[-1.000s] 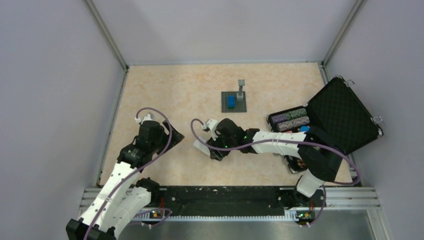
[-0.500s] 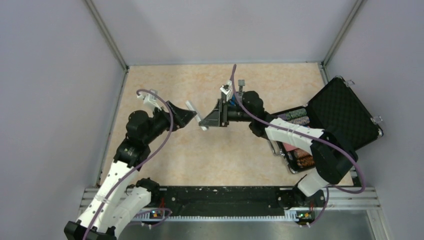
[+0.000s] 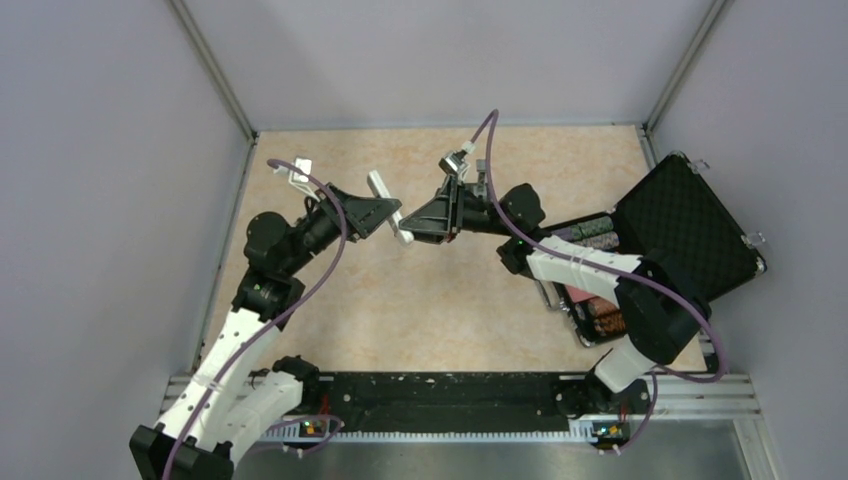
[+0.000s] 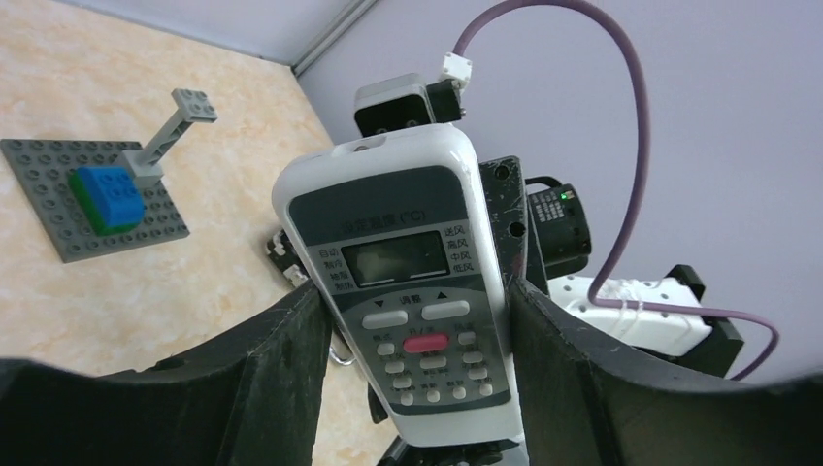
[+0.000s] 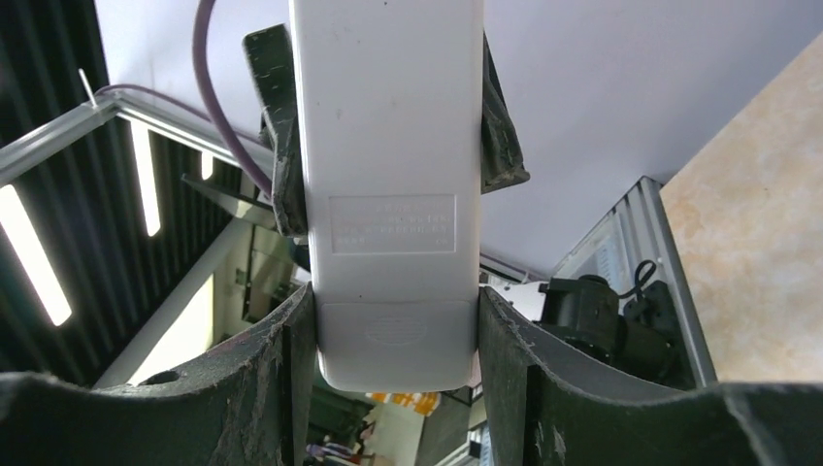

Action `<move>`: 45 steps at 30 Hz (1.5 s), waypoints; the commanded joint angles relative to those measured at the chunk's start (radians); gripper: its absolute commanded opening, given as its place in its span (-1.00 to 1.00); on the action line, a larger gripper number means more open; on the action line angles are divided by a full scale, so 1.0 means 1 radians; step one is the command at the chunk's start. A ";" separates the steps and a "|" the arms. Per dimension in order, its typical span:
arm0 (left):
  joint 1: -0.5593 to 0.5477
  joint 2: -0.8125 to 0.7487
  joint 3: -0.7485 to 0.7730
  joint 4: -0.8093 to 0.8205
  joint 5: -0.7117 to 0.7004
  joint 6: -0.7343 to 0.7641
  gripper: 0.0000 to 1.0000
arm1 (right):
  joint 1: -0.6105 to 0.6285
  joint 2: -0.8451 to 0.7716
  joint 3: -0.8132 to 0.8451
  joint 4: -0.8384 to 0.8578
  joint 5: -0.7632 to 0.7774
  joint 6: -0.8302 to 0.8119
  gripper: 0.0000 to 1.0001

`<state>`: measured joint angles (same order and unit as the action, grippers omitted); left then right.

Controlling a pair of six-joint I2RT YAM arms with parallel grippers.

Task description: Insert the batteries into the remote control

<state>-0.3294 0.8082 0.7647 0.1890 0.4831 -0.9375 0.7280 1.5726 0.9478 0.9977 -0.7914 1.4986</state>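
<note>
Remote control held in the air by both grippers
The remote control (image 3: 386, 203) was held above the table (image 3: 400, 320), between the two arms. Its sides were clamped by the left gripper (image 4: 417, 301), on the screen side, and by the right gripper (image 5: 393, 306), where the plain white back was seen.
</note>
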 commanded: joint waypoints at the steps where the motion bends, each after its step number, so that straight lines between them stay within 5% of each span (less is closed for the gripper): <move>1: 0.008 0.028 0.001 0.076 0.019 -0.034 0.05 | 0.005 0.012 0.018 0.202 -0.009 0.112 -0.33; 4: 0.008 0.037 0.002 0.053 0.016 -0.025 -0.46 | 0.004 0.022 0.013 0.191 -0.011 0.120 -0.11; 7: 0.008 0.036 0.026 -0.053 -0.049 0.025 -0.86 | 0.002 0.003 -0.013 0.114 0.008 0.060 0.71; 9: 0.008 0.034 0.054 -0.169 -0.124 0.087 -0.93 | -0.003 -0.030 -0.028 -0.055 0.026 -0.036 0.97; 15: 0.007 0.039 0.080 -0.570 -0.414 0.230 -1.00 | -0.056 -0.173 -0.016 -0.856 0.300 -0.491 0.98; 19: 0.007 0.080 0.050 -0.730 -0.611 0.247 -1.00 | -0.081 -0.268 -0.037 -1.140 0.580 -0.651 0.98; 25: 0.007 0.188 -0.003 -0.822 -0.704 0.298 -1.00 | -0.086 -0.386 -0.091 -1.244 0.732 -0.726 0.98; 35: 0.001 0.415 -0.039 -0.853 -0.658 0.316 -0.98 | -0.086 -0.460 -0.125 -1.320 0.778 -0.728 0.98; 45: 0.000 0.456 -0.120 -0.781 -0.642 0.289 -0.19 | -0.086 -0.503 -0.092 -1.516 0.874 -0.739 0.97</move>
<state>-0.3256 1.2583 0.6765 -0.6369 -0.1616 -0.6296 0.6464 1.1313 0.8246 -0.4385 0.0151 0.7757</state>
